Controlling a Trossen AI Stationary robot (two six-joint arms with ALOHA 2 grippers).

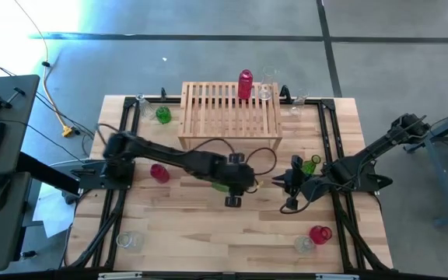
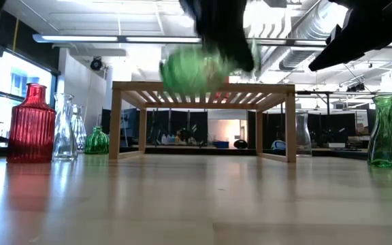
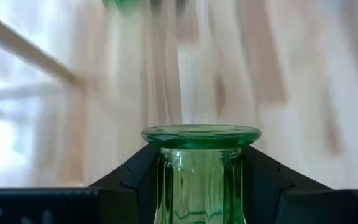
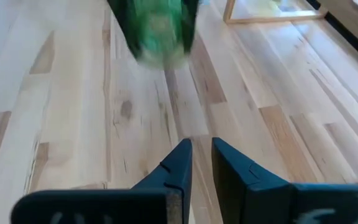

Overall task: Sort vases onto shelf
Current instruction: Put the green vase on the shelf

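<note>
Between the left fingers (image 3: 263,180), a ribbed green vase (image 3: 201,168).

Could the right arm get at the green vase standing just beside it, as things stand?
Probably yes: the right gripper is empty, fingers nearly together, and the green vase stands upright close by with bare table around it. It would have to open first.

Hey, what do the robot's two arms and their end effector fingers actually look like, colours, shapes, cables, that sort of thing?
Both arms are dark, nearly black, built of jointed segments. Thin black cables loop loosely beside the left end effector and the right end effector. Up close, the right one's fingers are flat, dark, matte wedges tapering to tips. Faint markings are visible.
</note>
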